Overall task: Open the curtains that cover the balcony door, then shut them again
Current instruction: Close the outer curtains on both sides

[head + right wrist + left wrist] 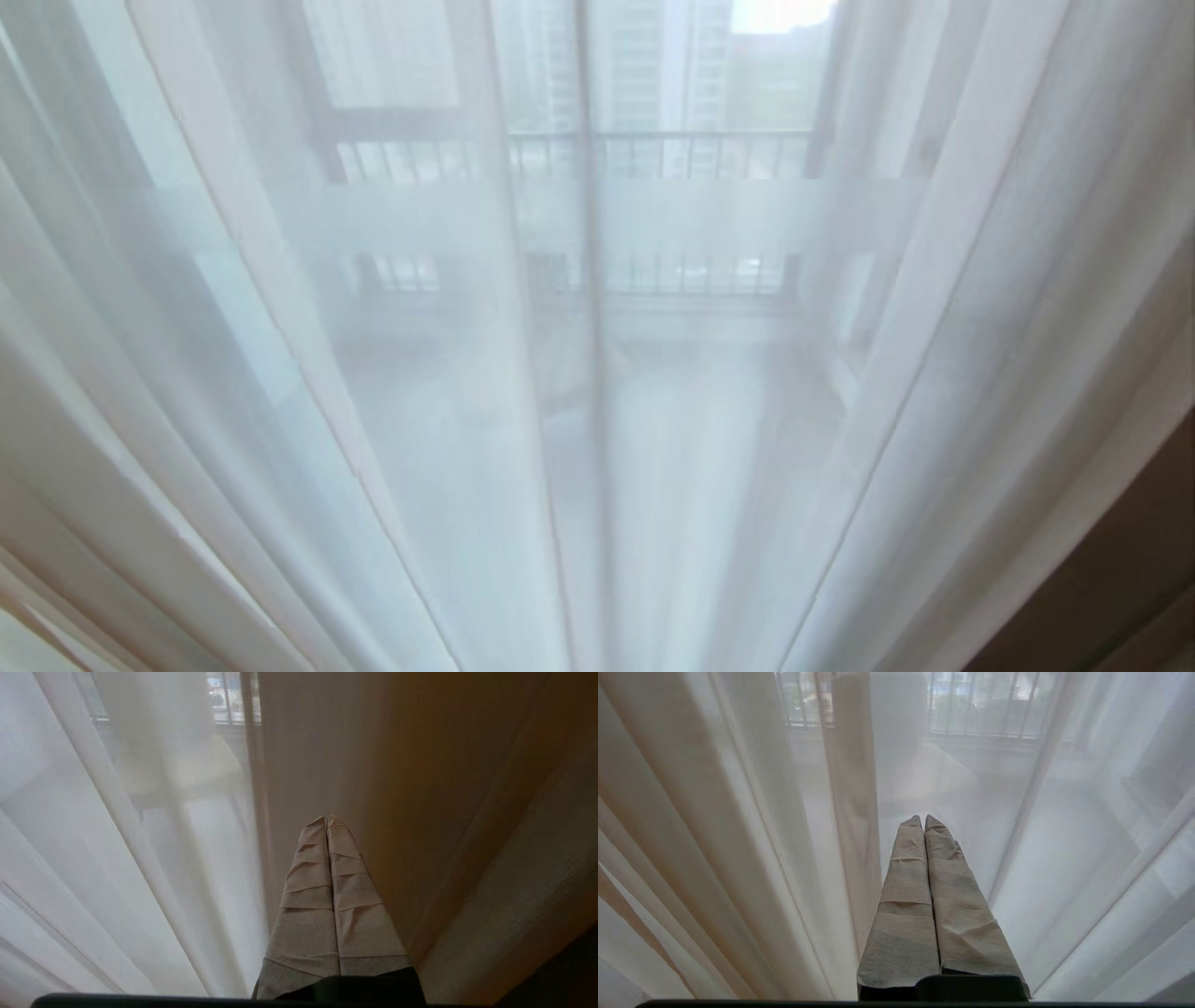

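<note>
Sheer white curtains [392, 392] drawn fully across the view, with the balcony door [590, 243] dimly visible behind. Left tool [923, 820] clenched on nothing, just in front of the sheer folds. Right tool [326, 820] clenched and empty too, beside the thick beige layer [444, 812].

Both arms hung idle: the left gripper [923, 820] and right gripper [326, 820] pointed toward twelve o'clock, tape-wrapped fingers pressed together, holding nothing.
</note>
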